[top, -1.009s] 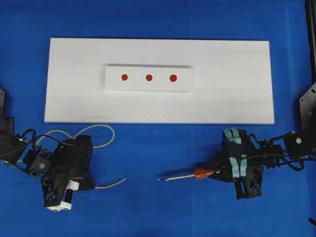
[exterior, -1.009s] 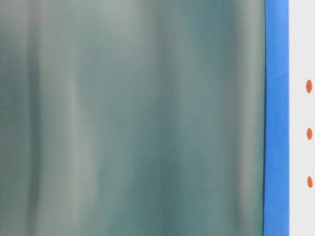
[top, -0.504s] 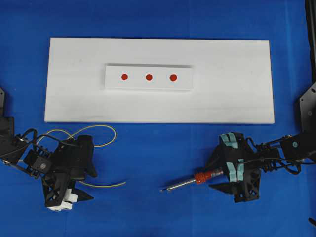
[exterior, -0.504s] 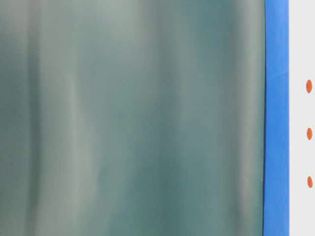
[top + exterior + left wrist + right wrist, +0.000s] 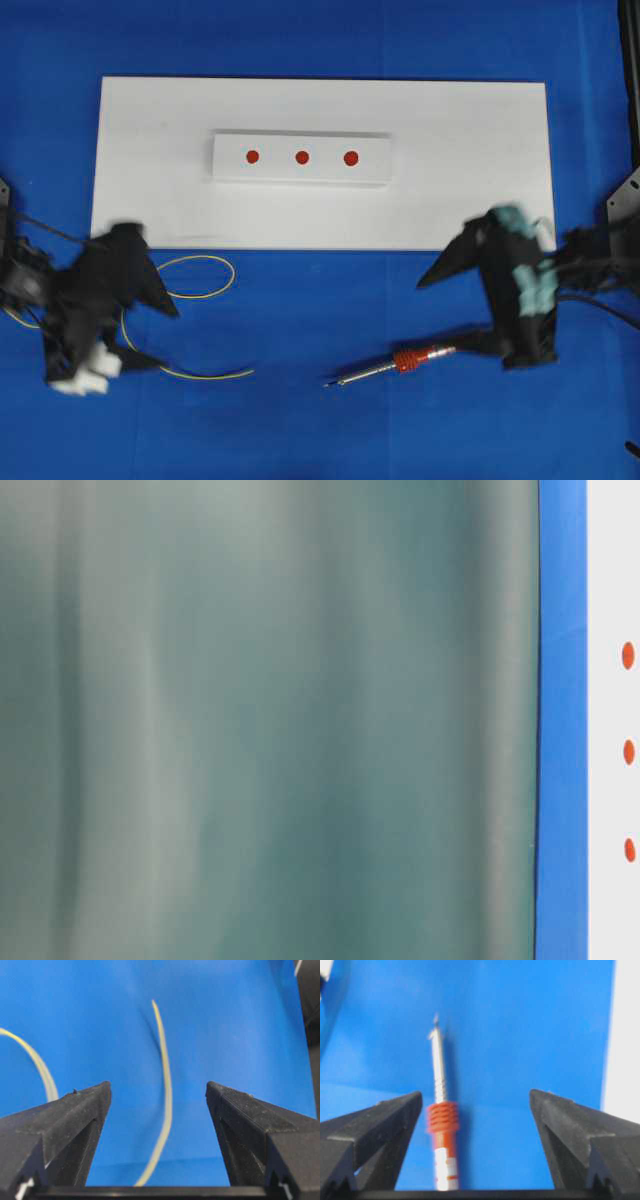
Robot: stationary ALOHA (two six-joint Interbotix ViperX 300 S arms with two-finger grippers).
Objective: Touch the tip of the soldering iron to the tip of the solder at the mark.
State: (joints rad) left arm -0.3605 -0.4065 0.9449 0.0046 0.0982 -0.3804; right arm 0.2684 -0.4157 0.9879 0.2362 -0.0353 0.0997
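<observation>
The soldering iron lies loose on the blue cloth, its tip pointing left. My right gripper hovers open over the handle end. In the right wrist view the orange collar sits beside the left finger of that gripper, ungripped. The yellow solder curls on the cloth, its tip free. My left gripper is open beside it. The left wrist view shows the solder running between that gripper's wide jaws, untouched. Three red marks sit on a small white block.
A large white board carries the marked block at the back. Blue cloth covers the table. A blurred grey-green surface fills most of the table-level view, with the marks at its right edge. The iron's black cord runs back past my right gripper.
Both grippers opened and let go: the iron and the solder now lie on the cloth. My left arm swung left and up. My right arm pulled back toward the board.
</observation>
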